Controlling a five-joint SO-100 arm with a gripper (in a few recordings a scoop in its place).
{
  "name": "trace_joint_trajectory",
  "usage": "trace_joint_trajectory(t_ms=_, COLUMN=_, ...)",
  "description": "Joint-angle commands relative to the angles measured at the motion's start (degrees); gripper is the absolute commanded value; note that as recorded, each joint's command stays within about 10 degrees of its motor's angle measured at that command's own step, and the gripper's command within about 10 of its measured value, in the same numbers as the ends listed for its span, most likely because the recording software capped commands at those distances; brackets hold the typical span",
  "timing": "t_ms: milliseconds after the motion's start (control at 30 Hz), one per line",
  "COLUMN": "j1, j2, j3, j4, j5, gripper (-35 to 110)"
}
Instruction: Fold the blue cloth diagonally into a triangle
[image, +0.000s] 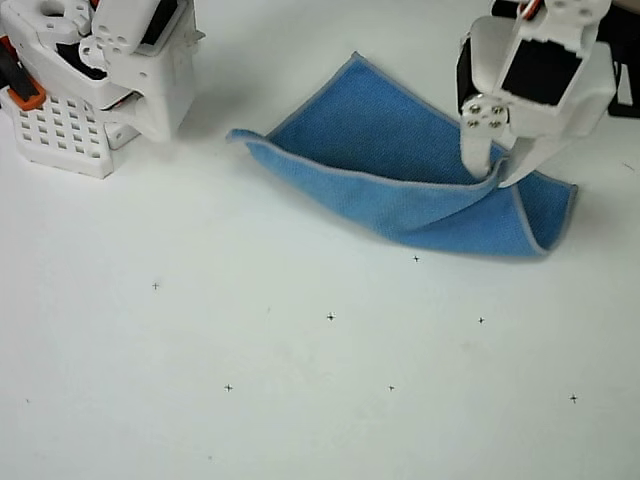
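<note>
Under gripper (497, 172), pinched blue cloth (400, 150) corner

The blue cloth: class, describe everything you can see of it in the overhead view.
The blue cloth is medium blue, soft and fuzzy-looking, with pale grey stitched edging. It lies partly folded on the white table: one flap is lifted and drawn across the rest, its edge sagging in a curve. The white gripper pinches that raised edge near a corner. Nothing else touches it.

No readable text, labels, brands or numbers anywhere. Only signs: small black cross marks (330, 317) scattered over the white tabletop (300, 420), in the overhead view. Nothing legible on the blue cloth (380, 130) either.
</note>
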Motion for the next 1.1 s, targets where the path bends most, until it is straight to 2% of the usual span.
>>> trace_joint_trajectory(t_ms=0, j1=-1.32, j2=9.91, j3=8.61, j4=-3.69, j5=-0.26, gripper=0)
trace_joint_trajectory(t_ms=633, j1=-8.88, j2=24.33, j3=23.29, j4=-13.01, j5=-1.32, gripper=0)
trace_joint_trajectory(t_ms=1067, j1=-12.66, j2=36.98, j3=36.74, j4=-17.23, j5=2.02, gripper=0)
